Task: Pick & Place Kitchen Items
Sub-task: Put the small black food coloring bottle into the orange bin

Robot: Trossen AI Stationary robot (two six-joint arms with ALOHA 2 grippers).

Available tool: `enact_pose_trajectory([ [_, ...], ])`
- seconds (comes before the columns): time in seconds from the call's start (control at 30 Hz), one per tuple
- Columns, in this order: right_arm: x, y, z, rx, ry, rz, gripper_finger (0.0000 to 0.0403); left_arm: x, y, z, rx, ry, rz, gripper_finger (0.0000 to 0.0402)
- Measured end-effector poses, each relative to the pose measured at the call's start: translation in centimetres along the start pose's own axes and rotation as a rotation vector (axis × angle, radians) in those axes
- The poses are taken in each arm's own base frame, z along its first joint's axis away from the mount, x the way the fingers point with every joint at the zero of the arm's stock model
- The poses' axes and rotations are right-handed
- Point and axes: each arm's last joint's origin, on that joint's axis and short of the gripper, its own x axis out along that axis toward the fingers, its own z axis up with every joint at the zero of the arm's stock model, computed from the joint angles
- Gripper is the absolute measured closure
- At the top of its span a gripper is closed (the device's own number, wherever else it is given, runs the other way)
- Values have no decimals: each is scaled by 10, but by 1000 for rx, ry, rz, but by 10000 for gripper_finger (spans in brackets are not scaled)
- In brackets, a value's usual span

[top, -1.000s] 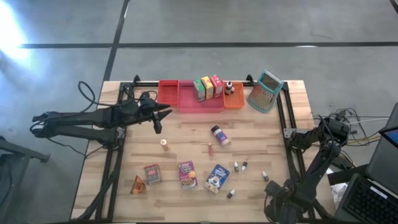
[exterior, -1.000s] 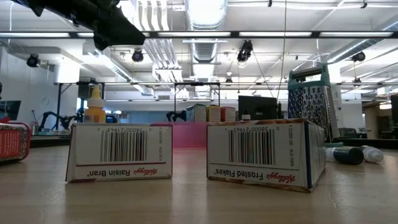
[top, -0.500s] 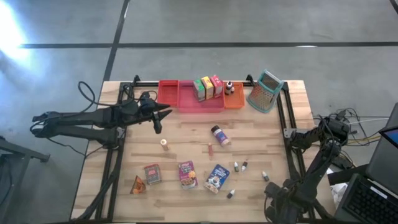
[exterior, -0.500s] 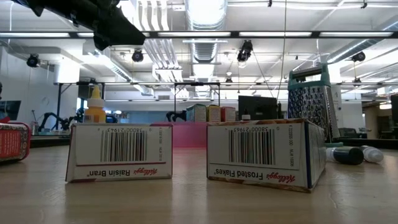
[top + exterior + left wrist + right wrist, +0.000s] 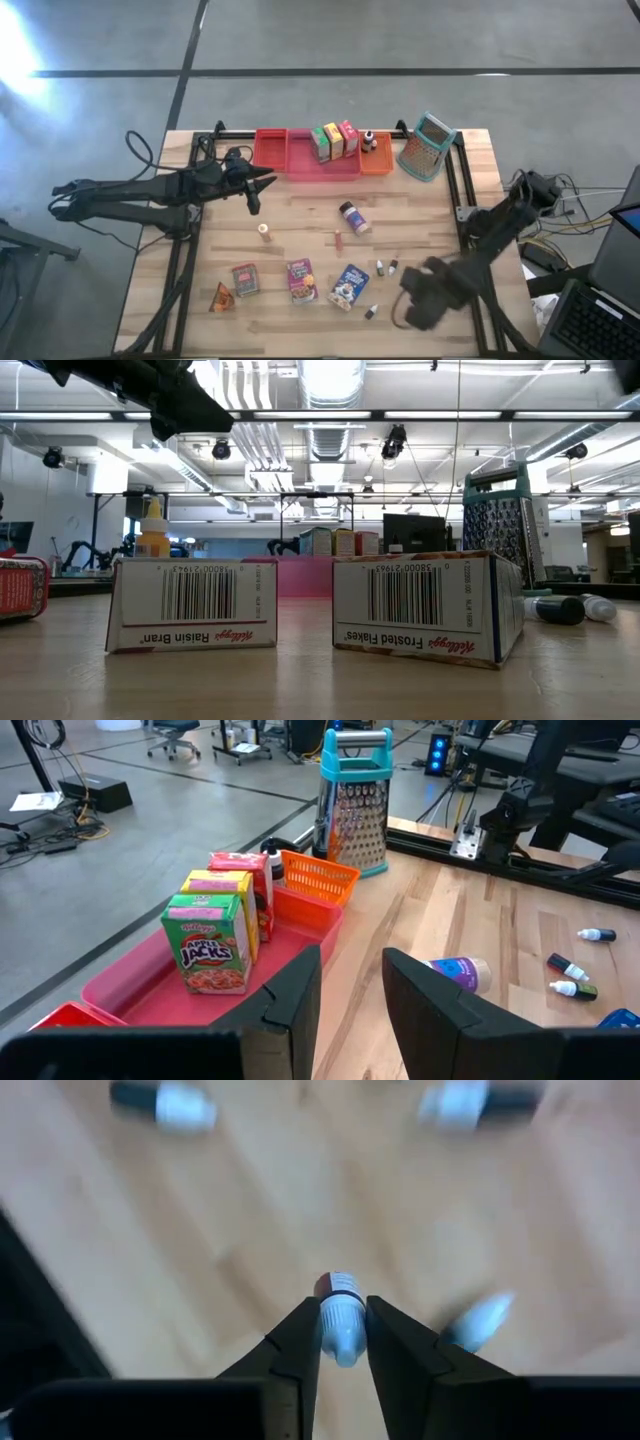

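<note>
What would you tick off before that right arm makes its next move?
1. Small bottle caught between the right gripper's fingers: ok.
2. Bottle upright in the grip: cannot tell.
3. Three other small bottles lying apart from the right arm: ok.
4. Left gripper empty, waiting near the red tray: ok.
5. Three boxes upright in the pink tray: ok.
6. Free room in the orange basket: ok.
</note>
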Motion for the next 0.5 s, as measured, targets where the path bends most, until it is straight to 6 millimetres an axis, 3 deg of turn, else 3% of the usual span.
enact_pose_trajectory([
  [0.2,-13,-34,56,-83,-41,-28,336,0,0,0,0,0,0,285],
  [0.5,-50,-115,119,-65,-176,-88,333,0,0,0,0,0,0,285],
])
